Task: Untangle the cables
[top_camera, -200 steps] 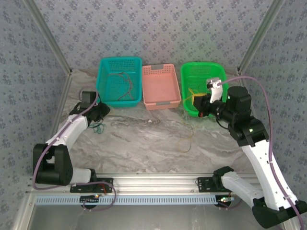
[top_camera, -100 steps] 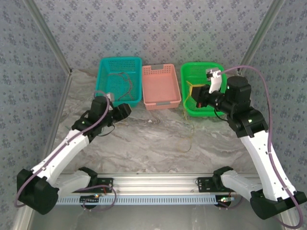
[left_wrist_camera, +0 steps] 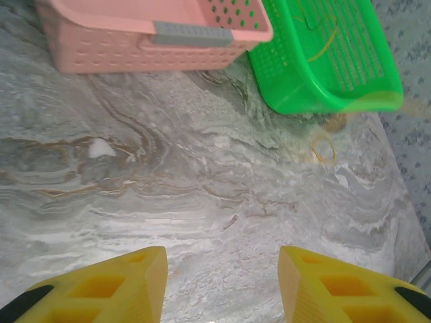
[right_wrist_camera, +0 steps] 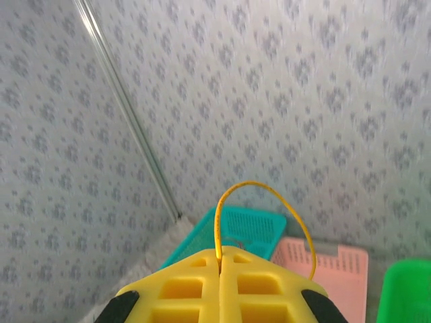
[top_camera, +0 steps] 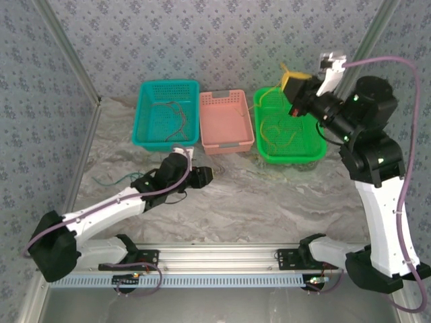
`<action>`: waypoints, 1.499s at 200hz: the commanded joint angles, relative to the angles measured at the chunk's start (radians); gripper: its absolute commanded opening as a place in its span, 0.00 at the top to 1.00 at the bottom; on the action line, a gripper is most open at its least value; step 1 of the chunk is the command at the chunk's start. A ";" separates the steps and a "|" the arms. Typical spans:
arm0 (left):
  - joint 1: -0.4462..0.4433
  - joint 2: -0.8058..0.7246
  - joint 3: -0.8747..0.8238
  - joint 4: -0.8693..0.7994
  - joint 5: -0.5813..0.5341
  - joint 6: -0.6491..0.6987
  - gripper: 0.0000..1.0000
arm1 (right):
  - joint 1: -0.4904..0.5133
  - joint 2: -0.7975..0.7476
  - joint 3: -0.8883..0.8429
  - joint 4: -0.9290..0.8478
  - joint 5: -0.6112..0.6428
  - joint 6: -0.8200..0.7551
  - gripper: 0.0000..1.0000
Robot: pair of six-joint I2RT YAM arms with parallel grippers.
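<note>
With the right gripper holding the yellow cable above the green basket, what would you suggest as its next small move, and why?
Probably lower the right gripper slightly and open it, dropping the yellow cable into the green basket. The jaws are shut on the cable high over the basket, and the rest of it still hangs from them.

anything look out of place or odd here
A yellow cable hangs from the shut right gripper into the green basket. A small yellow loop lies on the table outside it, and a green cable lies loose at left.
</note>
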 commanded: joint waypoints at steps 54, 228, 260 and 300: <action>-0.121 0.095 0.023 0.185 -0.058 0.036 0.38 | -0.109 0.251 0.513 -0.096 -0.006 0.017 1.00; -0.164 -0.060 -0.060 0.061 -0.154 0.055 0.38 | -0.454 0.726 0.875 0.195 -0.189 0.281 1.00; -0.164 -0.030 -0.054 0.070 -0.142 0.052 0.38 | -0.435 0.821 0.803 0.152 -0.206 0.219 1.00; -0.164 -0.022 -0.077 0.092 -0.137 0.038 0.38 | -0.383 0.764 0.453 0.176 -0.164 0.118 1.00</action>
